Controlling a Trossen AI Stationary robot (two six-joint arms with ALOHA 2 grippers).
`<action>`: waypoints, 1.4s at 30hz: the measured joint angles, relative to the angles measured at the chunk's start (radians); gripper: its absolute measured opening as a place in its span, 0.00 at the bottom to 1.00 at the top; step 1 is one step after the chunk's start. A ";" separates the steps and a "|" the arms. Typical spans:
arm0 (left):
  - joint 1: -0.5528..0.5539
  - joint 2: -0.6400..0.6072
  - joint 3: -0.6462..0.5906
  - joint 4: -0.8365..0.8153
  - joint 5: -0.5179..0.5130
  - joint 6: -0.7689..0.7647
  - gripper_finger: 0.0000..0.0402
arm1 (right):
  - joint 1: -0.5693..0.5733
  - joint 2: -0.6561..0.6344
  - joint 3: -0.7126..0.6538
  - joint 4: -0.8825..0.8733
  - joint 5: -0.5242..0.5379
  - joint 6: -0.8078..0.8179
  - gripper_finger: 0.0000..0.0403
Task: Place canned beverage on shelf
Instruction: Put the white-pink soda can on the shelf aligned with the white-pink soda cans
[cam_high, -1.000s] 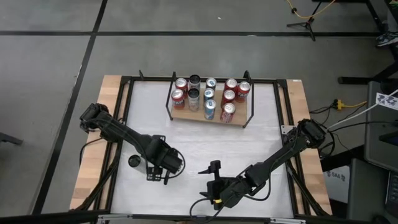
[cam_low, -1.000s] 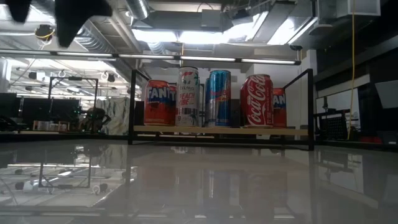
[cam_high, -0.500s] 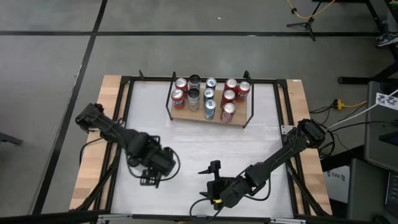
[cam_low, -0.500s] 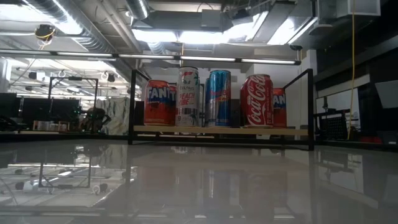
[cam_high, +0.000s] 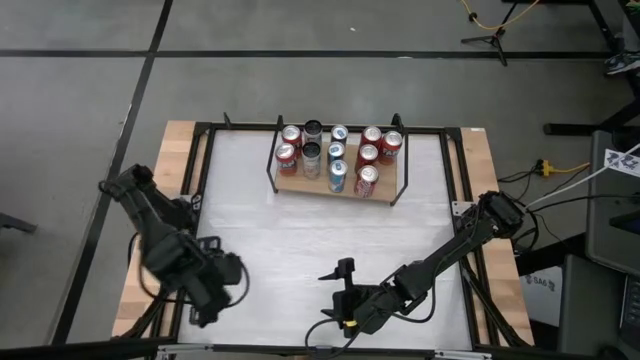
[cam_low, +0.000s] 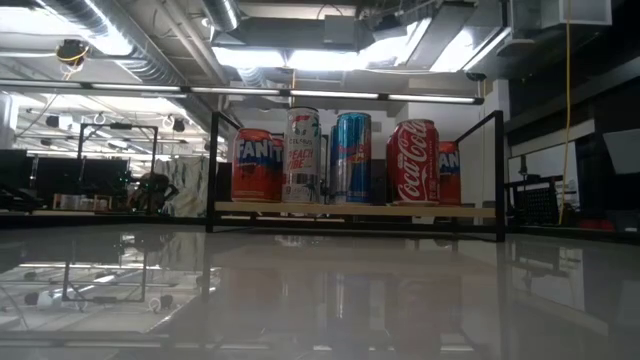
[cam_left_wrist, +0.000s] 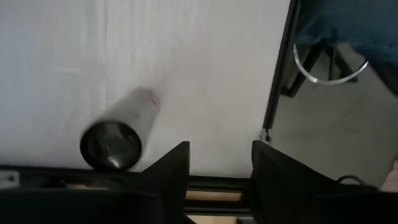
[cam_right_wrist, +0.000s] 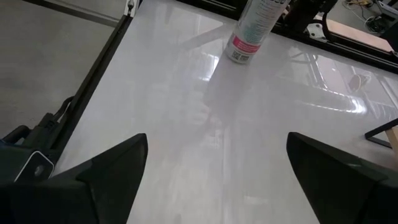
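Left gripper (cam_left_wrist: 214, 165): fingers apart, holding nothing; right gripper (cam_right_wrist: 211, 168): spread wide, also bare.
You find the shelf (cam_high: 337, 185) at 12 o'clock on the table (cam_high: 300, 240), loaded with cans; one loose can (cam_left_wrist: 118, 134) stands at 8 o'clock.

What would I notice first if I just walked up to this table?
Probably the shelf at the far side of the white table, packed with colourful cans. One more can stands alone near the table's left edge, under the left gripper, whose fingers are apart. The right gripper waits open near the front middle.
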 joint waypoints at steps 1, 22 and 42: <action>-0.019 -0.009 0.000 0.000 -0.011 -0.038 0.40 | 0.000 0.000 0.000 0.000 0.000 0.000 0.93; -0.250 -0.031 -0.234 0.000 -0.065 -0.394 0.26 | 0.000 0.000 0.000 0.000 0.000 0.000 0.93; -0.230 -0.031 -0.549 0.086 -0.232 -0.492 0.25 | 0.000 0.000 0.000 -0.001 0.000 -0.001 0.93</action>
